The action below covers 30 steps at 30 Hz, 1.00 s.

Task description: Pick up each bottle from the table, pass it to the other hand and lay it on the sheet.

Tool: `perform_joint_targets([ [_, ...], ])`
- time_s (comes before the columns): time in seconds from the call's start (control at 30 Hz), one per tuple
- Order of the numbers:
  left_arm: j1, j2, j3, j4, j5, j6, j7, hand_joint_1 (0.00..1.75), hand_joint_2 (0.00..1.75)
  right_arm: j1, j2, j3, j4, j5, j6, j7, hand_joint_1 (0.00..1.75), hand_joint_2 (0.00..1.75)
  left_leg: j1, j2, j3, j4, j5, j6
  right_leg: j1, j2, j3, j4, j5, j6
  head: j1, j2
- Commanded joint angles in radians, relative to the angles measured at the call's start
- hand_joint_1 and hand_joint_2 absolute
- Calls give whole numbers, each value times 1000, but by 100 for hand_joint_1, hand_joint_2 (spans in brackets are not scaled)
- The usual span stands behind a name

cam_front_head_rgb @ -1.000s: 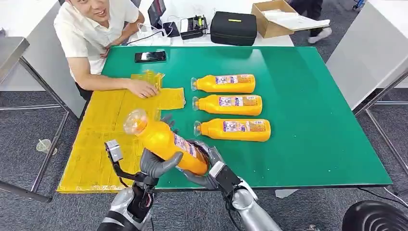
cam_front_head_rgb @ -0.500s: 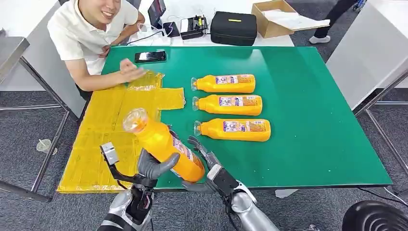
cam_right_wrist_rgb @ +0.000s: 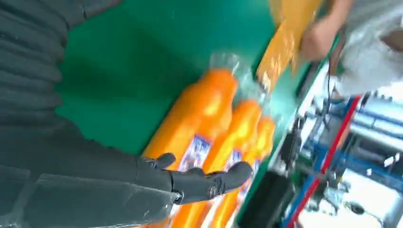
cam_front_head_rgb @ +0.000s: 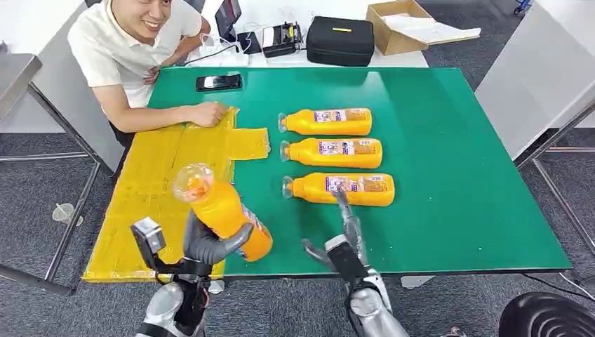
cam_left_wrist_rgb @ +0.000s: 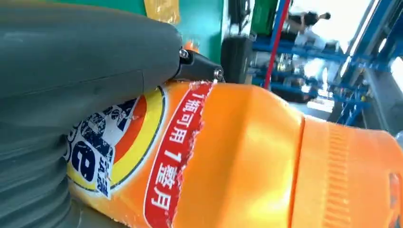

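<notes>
The left hand is gripping the orange detergent bottle around its body and holding it tilted, cap end up, over the near edge of the green surface right by the yellow sheet, while the right hand is hovering with fingers spread wide and holding nothing, just short of the nearest of three lying bottles. Judging by this, the pass is done and the laying step is in hand (the sheet is bare of bottles, with a person's hand resting on its far edge), so the next move is calling for a lowering onto the sheet before releasing.
</notes>
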Motion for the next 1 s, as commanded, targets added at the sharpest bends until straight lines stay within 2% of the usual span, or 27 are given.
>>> perform_joint_targets([
  [0.03, -3, 137, 14, -81, -341, 270, 1, 175, 175, 85, 17, -399, -327, 33, -435, -49, 0, 175, 0, -2, 3, 0, -1, -1, 1, -3, 3, 1, -3, -4, 0, 0],
  [0.1, -10, 151, 13, -72, -403, 315, 9, 175, 175, 100, 33, -439, -393, 24, -435, -49, 0, 175, 0, -1, 3, 1, -2, 0, 1, -2, 4, 0, -3, -4, 0, 0],
  [0.27, -15, 162, 11, -72, -451, 340, 34, 175, 175, 104, 54, -446, -408, 16, -435, -49, 0, 175, 1, 0, 3, 0, -2, -1, 1, -1, 4, 0, -2, -4, 0, 0],
  [0.33, -31, 185, -5, -57, -623, 428, 75, 175, 175, 101, 36, -399, -379, -20, -435, -49, 0, 175, 2, 2, 6, 2, -4, -1, 3, -1, 7, 1, -4, -6, 0, 0],
  [0.37, -44, 198, -16, -35, -740, 461, 119, 175, 175, 97, 27, -371, -361, -15, -435, -49, 0, 175, 1, 1, 2, 0, -1, -1, 1, 0, 3, 0, -1, -3, 0, 0],
  [0.5, -149, 232, -65, 141, -985, 392, 252, 175, 175, 60, -16, -254, -289, -52, -434, -49, 0, 175, 2, 2, 5, 0, -1, -1, 3, 0, 5, -1, -1, -5, 0, 0],
  [0.7, -165, 228, -63, 173, -987, 391, 248, 175, 175, 54, -13, -252, -282, -50, -435, -49, 0, 175, 1, 2, 2, -1, 0, 0, 1, 1, 2, -1, 0, -3, 0, 0],
  [0.9, -375, 242, -164, 528, -1174, 322, 256, 175, 175, 0, -36, -154, -184, -97, -359, -49, 0, 175, 2, -1, 4, -1, 0, -1, 2, -2, 6, -1, 0, -4, 0, 0],
  [1.0, -375, 242, -164, 528, -1174, 322, 256, 175, 175, 0, -36, -154, -184, -97, -359, -49, 0, 175, 2, 0, 5, -1, 0, -1, 2, -1, 6, -1, 0, -5, 0, 0],
])
